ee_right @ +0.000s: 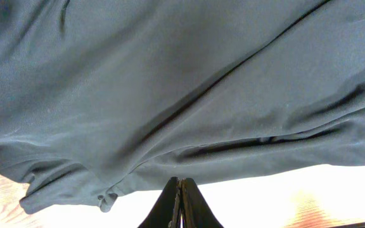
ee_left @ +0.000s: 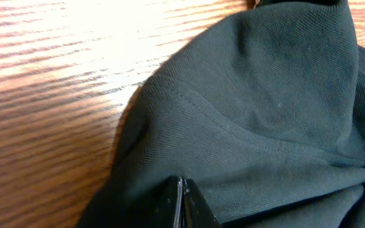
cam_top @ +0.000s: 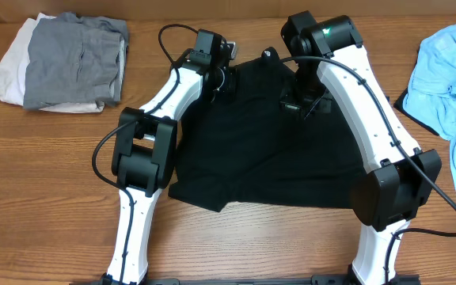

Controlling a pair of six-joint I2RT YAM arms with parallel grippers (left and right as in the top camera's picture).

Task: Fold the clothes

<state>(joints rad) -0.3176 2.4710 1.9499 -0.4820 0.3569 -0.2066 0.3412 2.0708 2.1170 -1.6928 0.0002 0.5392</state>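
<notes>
A black shirt [cam_top: 260, 150] lies spread out on the wooden table [cam_top: 46, 174] between my two arms. My left gripper [cam_top: 226, 79] is at the shirt's far left corner. In the left wrist view its jaws [ee_left: 181, 182] are pressed together over the black fabric [ee_left: 265, 107], with nothing visible between them. My right gripper [cam_top: 299, 107] hovers over the shirt's far right part. In the right wrist view its jaws [ee_right: 180, 182] are shut, their tip just at the edge of the shirt [ee_right: 170, 76].
A folded grey garment [cam_top: 74, 59] lies on top of a white one [cam_top: 2, 75] at the back left. A crumpled light blue garment [cam_top: 450, 75] lies at the right edge, over something dark.
</notes>
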